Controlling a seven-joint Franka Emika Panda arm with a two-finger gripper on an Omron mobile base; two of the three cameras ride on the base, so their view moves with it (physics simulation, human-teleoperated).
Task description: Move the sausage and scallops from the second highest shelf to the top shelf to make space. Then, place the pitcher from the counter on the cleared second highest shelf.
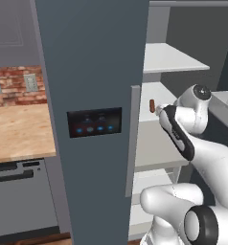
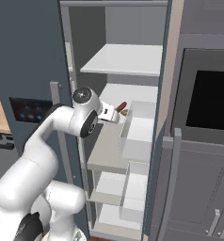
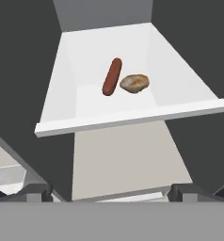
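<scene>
The white arm rises from its base, bends at the elbow and reaches forward into the open dark grey fridge, with the wrist level with the second highest shelf [image 3: 85, 106]. The end effector [image 2: 115, 113] points inward along that shelf; in the hand view its two dark fingertips [image 3: 36, 192] stand far apart at the bottom corners, released and grasping nothing.

The sausage [image 3: 112, 76] lies on the second highest shelf, a reddish-brown link set roughly lengthwise toward the back wall. Just beside it, on its right in the hand view, sit the scallops [image 3: 134, 83], a tan lump that is close to the link; whether the two touch cannot be told. Both rest toward the middle of the white board, ahead of the end effector and apart from it. From the left base view the sausage [image 1: 152, 105] shows as a small dark red piece past the edge of the fridge door, and from the right base view it [image 2: 121, 106] pokes out just beyond the wrist.

The top shelf [image 2: 128, 59] is a pale board above, bare where it shows. Lower boards and white bins fill the fridge below. The fridge door [image 1: 94, 95] stands in the left base view with a dark control panel [image 1: 95, 122] lit by blue dots. To its left lies the wooden tabletop [image 1: 17, 131] against a red brick wall [image 1: 15, 83] with pale outlets, over grey cabinets. On the right of the right base view stands a built-in oven [image 2: 208, 101] with a dark window
</scene>
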